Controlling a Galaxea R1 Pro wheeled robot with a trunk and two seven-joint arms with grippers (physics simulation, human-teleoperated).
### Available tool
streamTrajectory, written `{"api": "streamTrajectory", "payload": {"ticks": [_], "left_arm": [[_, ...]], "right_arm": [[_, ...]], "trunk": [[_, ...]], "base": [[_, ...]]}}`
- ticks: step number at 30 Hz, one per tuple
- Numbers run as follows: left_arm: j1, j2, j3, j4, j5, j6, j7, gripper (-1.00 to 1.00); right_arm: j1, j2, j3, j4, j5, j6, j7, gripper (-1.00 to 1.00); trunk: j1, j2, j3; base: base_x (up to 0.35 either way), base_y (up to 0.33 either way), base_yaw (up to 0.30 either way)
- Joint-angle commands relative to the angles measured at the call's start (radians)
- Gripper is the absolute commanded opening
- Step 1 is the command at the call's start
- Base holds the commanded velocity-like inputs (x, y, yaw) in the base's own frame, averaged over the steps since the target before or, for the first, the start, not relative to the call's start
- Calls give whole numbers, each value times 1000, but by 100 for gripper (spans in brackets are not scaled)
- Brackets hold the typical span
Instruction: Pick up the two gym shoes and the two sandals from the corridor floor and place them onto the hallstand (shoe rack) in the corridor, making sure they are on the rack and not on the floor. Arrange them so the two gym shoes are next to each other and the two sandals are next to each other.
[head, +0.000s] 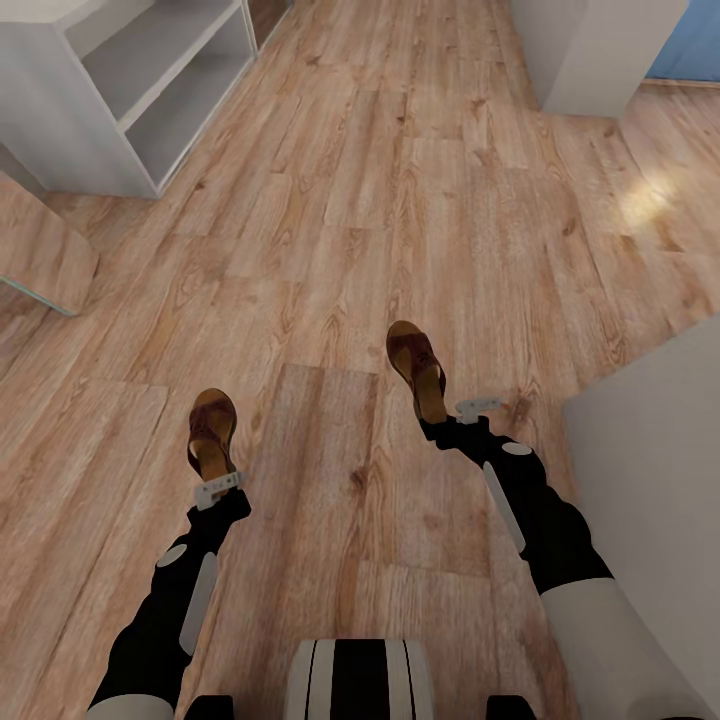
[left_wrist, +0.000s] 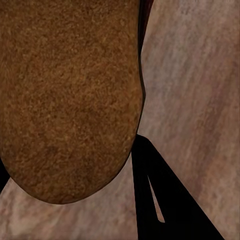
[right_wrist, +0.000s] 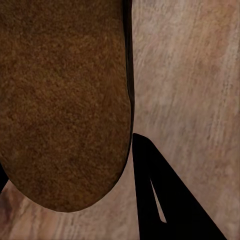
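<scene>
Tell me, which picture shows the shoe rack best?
The head view: the hallstand sits at its upper left, grey shelves open toward the floor. The wrist views show a sandal and floor, not the rack.

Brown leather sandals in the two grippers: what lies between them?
Head view: only bare wood-plank floor between the left-held sandal and the right-held sandal.

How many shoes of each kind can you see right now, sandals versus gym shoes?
Sandals: 2, one at the left gripper (sandal), one at the right gripper (sandal).
Gym shoes: 0 in these views.
Total: 2 shoes.
</scene>
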Motion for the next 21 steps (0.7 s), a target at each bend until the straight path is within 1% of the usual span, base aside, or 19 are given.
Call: {"api": "streamTrajectory", "payload": {"ticks": [1,13,15,17,19,21], "left_arm": [[0,-1,1,-2,7,7,0,-100],[0,-1,1,-2,7,9,-2,-100],[0,-1,1,-2,7,33,-2,-100],[0,-1,-2,-9,7,85,-3,-100],[-1,-1,-13,-37,7,136,-3,-100],[-1,-1,-28,-50,7,155,-3,-100]], "right_arm": [[0,-1,1,-1,-4,6,-2,-100],[0,-1,1,-2,-4,6,-2,-100],[0,-1,1,-2,-4,5,-2,-100],[0,-1,1,-2,-4,5,-2,-100],[0,-1,1,-1,-4,5,-2,-100],[1,-1,1,0,-4,2,-2,-100]], "trunk": [[-1,0,4],[-6,3,66],[-7,3,77],[-8,4,88],[-9,4,99],[-10,5,110]], "base": [[0,0,0],[0,0,0],[0,0,0],[0,0,0],[0,0,0],[0,0,0]]}}
